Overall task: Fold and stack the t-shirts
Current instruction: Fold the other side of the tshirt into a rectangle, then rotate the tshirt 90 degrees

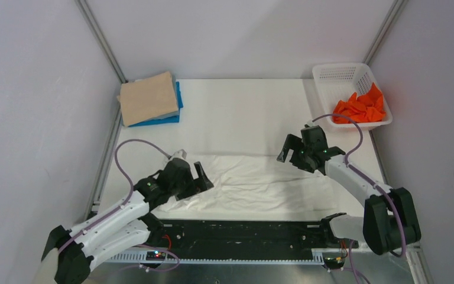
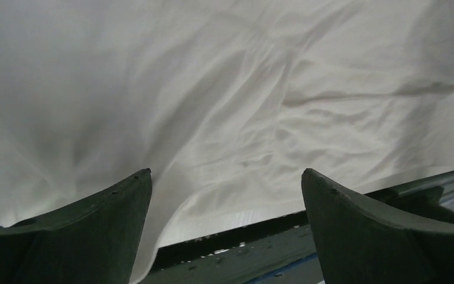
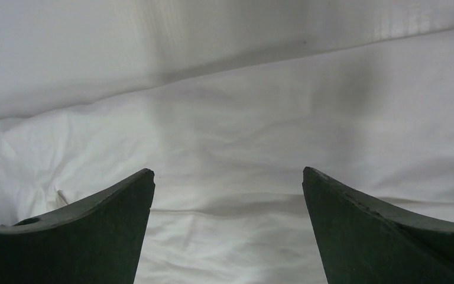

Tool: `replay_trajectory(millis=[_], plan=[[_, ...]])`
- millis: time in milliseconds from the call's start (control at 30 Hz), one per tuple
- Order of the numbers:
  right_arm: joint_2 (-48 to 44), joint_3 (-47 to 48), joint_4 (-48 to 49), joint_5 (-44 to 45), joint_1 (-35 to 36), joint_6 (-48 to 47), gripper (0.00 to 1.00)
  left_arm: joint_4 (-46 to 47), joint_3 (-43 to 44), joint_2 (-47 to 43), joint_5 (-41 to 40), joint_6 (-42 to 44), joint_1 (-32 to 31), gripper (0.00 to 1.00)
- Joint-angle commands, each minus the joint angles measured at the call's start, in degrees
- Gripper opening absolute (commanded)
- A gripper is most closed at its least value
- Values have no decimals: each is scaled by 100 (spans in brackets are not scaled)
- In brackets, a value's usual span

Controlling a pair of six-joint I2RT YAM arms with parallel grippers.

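top external view: thin, wrinkled white t-shirt [image 1: 254,186] lies flat, left and right jaws wide open at its ends.

A thin white t-shirt [image 1: 254,183] is spread out, wrinkled, along the near part of the table [image 1: 242,112], with its hem lying at the near edge. A beige-tan t-shirt [image 1: 148,97] is folded into a neat rectangle and stacked on a folded bright blue t-shirt [image 1: 179,97] in the far left corner. Only the right and near edges of the blue one are seen. An orange t-shirt [image 1: 362,107] is crumpled, seemingly unfolded, in the white lattice basket [image 1: 340,72] at the far right.
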Motion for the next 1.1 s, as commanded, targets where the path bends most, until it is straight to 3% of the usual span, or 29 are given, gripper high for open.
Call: replay_trajectory(millis=[0, 200, 300, 400, 533, 667, 867, 1067], plan=[[450, -9, 580, -376, 0, -125, 100, 425, -857, -376, 576, -333, -111, 100], [565, -14, 355, 100, -4, -63, 100, 313, -2040, -2260, 1138, -996, -126, 100], [518, -17, 310, 259, -1, -63, 99, 232, -1963, -3089, 849, -1063, -123, 100], [509, -15, 311, 229, 7, -77, 99, 216, -1512, -3079, 284, -913, -119, 100], [489, -18, 320, 218, 8, -108, 99, 218, -656, -1955, -579, -476, -116, 100], [563, -19, 326, 344, -5, -115, 99, 231, 99, 129, -1103, -298, -6, 100], [913, -115, 365, 336, 42, 320, 99, 1000, 723, 2535, -796, -104, 696, 100], [1059, -500, 472, -2, 157, 607, 99, 1212, 1888, 4313, -712, 209, 1017, 100]])
